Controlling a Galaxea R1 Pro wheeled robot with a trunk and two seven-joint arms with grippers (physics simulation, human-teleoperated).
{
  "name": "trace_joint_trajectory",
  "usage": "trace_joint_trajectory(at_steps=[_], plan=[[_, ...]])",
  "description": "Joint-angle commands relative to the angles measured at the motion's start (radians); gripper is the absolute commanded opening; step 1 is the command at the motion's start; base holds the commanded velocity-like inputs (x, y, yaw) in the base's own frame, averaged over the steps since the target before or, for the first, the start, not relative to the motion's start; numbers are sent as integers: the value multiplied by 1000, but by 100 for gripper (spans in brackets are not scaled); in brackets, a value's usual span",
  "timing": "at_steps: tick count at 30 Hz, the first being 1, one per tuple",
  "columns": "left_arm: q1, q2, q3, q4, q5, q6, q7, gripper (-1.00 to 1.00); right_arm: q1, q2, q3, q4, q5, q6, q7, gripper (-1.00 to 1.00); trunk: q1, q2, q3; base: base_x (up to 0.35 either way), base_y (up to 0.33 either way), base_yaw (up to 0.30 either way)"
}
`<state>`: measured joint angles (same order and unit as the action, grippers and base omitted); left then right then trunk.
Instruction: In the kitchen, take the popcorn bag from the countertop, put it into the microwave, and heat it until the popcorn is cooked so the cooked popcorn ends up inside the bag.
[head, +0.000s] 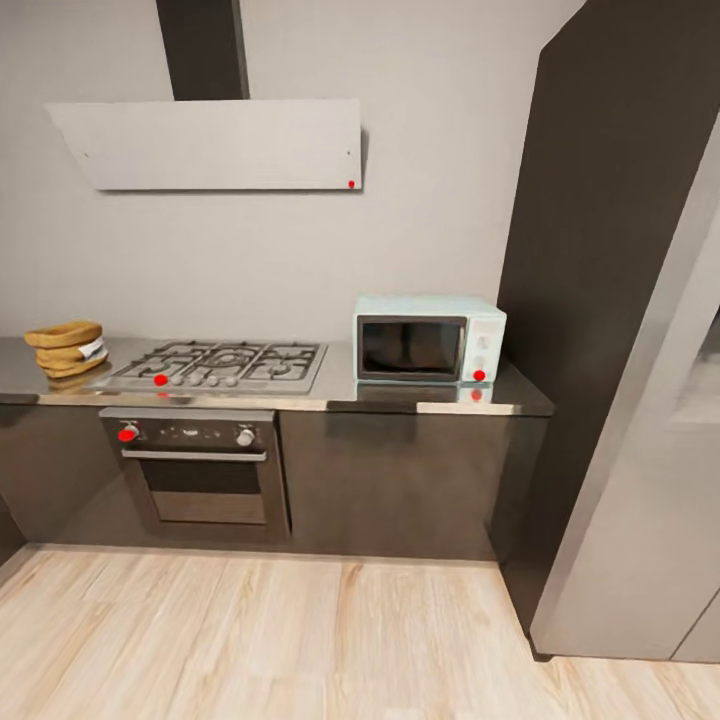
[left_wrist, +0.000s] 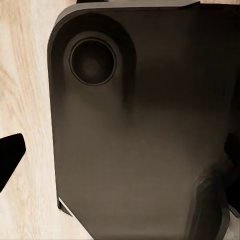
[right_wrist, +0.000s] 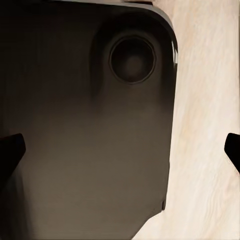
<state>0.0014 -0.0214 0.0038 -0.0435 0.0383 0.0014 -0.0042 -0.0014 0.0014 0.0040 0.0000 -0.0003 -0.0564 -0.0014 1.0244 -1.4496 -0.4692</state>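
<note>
Countertop | popcorn bag far left | microwave right

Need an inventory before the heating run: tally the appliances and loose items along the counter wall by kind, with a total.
Microwave: 1
Gas hob: 1
Built-in oven: 1
Range hood: 1
Popcorn bag: 1
Total: 5

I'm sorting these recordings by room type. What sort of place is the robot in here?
A home kitchen, most likely, rendered in simulation. A gas hob is set into the grey countertop with a built-in oven below it, and a mint-blue microwave stands on the counter to the right.
</note>
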Motion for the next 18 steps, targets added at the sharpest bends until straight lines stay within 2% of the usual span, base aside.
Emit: trace_joint_trajectory(at_steps=[1,6,18], plan=[[0,0,0,-1,4,0,0,100,0,0,-1,0,-2,-5,0,100,1,0,-1,326,0,-188],[0,0,1,-1,4,-5,0,100,0,0,-2,0,-4,-6,0,100,1,0,-1,326,0,-200],[0,0,2,-1,3,-10,0,100,0,0,6,0,1,-4,2,100,1,0,-1,325,0,-13]])
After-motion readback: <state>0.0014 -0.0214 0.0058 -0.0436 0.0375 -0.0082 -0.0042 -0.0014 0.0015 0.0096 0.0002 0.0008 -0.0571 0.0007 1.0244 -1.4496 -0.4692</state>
